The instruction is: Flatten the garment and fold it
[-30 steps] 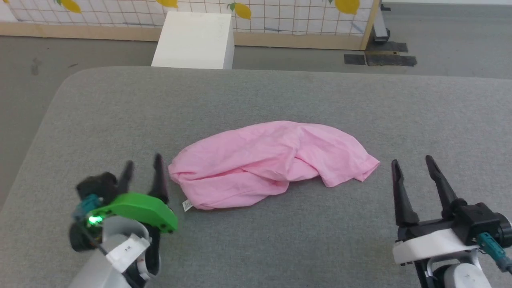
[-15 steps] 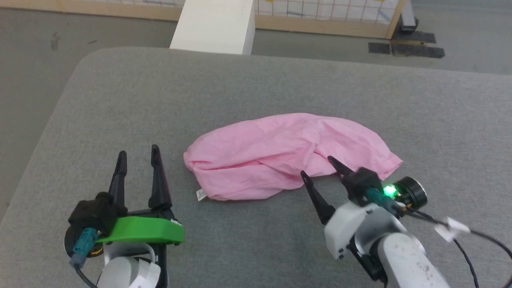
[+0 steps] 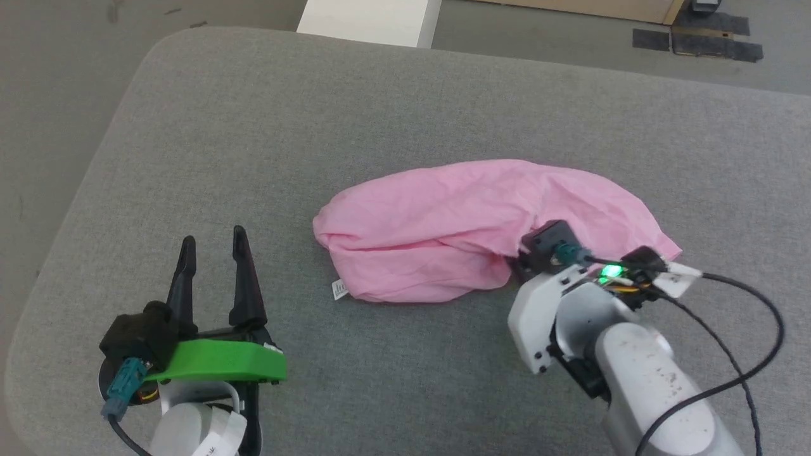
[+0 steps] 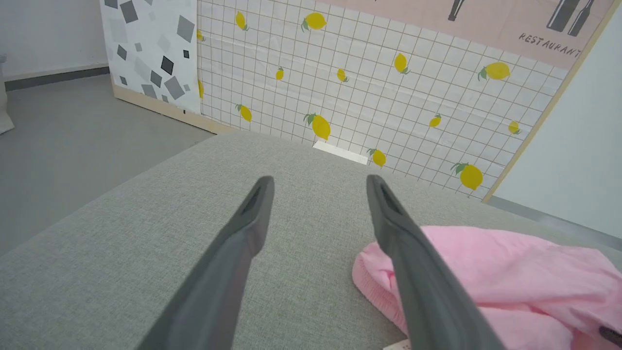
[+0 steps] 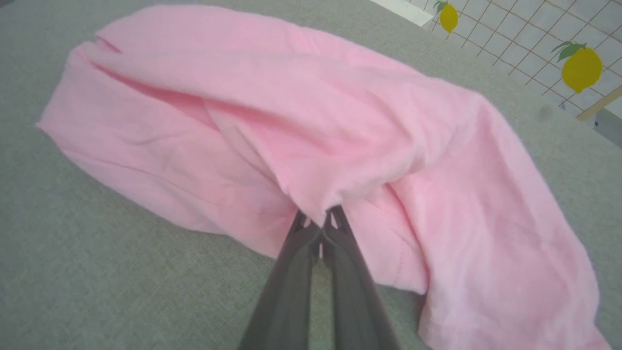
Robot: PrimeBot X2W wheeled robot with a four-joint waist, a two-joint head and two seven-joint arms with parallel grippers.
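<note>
The garment [image 3: 481,221] is a light pink crumpled heap lying in the middle of the grey padded table [image 3: 253,126], with a small white label [image 3: 339,290] at its near left edge. In the right wrist view, my right gripper [image 5: 319,221] is shut on a raised fold of the garment [image 5: 311,121] at its near edge. In the head view the right wrist covers those fingers. My left gripper [image 3: 213,237] stands open over bare table, left of the garment and apart from it. The left wrist view shows the left gripper [image 4: 319,181] with nothing between its fingers and the garment [image 4: 510,272] to its right.
The table's rounded far left corner and left edge drop to grey floor. A white box [image 3: 374,16] stands on the floor past the far edge, with black tape patches [image 3: 709,38] at the back right. A lemon-patterned wall panel [image 4: 388,82] stands behind.
The head camera has tilted down. My right arm swung in from the right to the garment's near edge and shut on a fold. The left gripper stayed open, about where it was.
</note>
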